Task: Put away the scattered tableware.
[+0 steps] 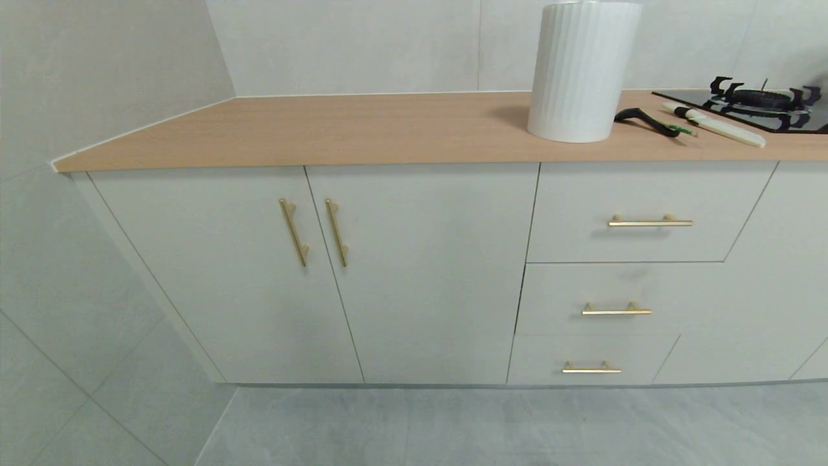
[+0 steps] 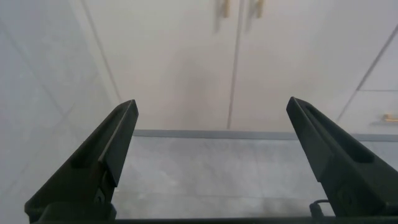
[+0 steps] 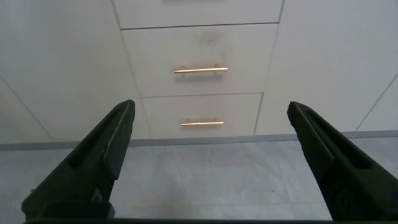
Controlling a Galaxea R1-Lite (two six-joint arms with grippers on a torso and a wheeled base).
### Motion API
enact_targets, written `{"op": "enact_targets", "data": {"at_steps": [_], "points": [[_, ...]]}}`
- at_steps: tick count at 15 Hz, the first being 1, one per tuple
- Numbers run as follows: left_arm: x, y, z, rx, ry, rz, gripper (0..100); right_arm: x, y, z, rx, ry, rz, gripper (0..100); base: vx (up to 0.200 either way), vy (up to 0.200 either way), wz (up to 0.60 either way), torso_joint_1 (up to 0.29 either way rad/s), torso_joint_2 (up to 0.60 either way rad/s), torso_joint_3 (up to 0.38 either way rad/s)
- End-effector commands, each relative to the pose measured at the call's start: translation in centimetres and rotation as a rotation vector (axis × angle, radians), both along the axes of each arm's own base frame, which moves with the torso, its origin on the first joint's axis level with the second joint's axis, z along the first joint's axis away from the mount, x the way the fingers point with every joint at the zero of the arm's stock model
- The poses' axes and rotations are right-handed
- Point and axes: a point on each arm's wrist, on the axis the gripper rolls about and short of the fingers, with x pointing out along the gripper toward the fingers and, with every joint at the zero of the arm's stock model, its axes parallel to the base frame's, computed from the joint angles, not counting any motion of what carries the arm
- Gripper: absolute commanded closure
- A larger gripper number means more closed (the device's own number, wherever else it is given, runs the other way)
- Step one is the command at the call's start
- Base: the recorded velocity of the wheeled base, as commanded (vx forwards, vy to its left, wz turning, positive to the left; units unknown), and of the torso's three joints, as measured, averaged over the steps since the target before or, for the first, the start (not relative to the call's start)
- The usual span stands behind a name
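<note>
Tableware at the counter's (image 1: 323, 129) right end, well apart from both arms: a white knife (image 1: 718, 126) lying flat, and just left of it a black utensil (image 1: 647, 120) with a green tip. Both on the wood between a tall white ribbed canister (image 1: 576, 71) on the left and a black hob (image 1: 757, 103) at the far right. Knife handle close by the hob's near edge; whether touching, cannot tell.

Below the counter in the head view, two pale doors (image 1: 220, 272) with upright gold handles (image 1: 294, 232) on the left, three drawers (image 1: 627, 285) with level gold handles on the right, grey tiled floor (image 1: 453, 427) in front.

From the left wrist, left gripper (image 2: 211, 104) spread wide with nothing between its dark fingers (image 2: 106, 155), low over the floor and facing the seam between the two doors, handle ends just visible above.

From the right wrist, right gripper (image 3: 210, 106) likewise fully spread and holding nothing, low over the floor and facing the two lower drawers, both their handles framed between the fingers (image 3: 329, 155).
</note>
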Motion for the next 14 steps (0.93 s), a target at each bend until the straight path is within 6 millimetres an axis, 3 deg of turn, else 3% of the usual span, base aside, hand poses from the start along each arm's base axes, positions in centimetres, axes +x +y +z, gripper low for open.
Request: {"op": "enact_targets", "data": {"at_steps": [1, 10, 14], "points": [[0.01, 0.00, 0.00, -0.002, 0.002, 0.001, 0, 0.01, 0.00, -0.01, 0.000, 0.003, 0.000, 0, 0.000, -0.200, 0.00, 0.002, 0.01, 0.007], [0.00, 0.00, 0.04, -0.002, 0.000, 0.001, 0, 0.01, 0.00, 0.01, 0.000, 0.001, 0.000, 0, 0.000, 0.000, 0.00, 0.000, 0.00, 0.000], [0.01, 0.00, 0.00, -0.001, 0.002, 0.001, 0, 0.01, 0.00, 0.01, 0.000, 0.001, 0.000, 0, 0.200, 0.000, 0.00, 0.002, 0.00, 0.000]]}}
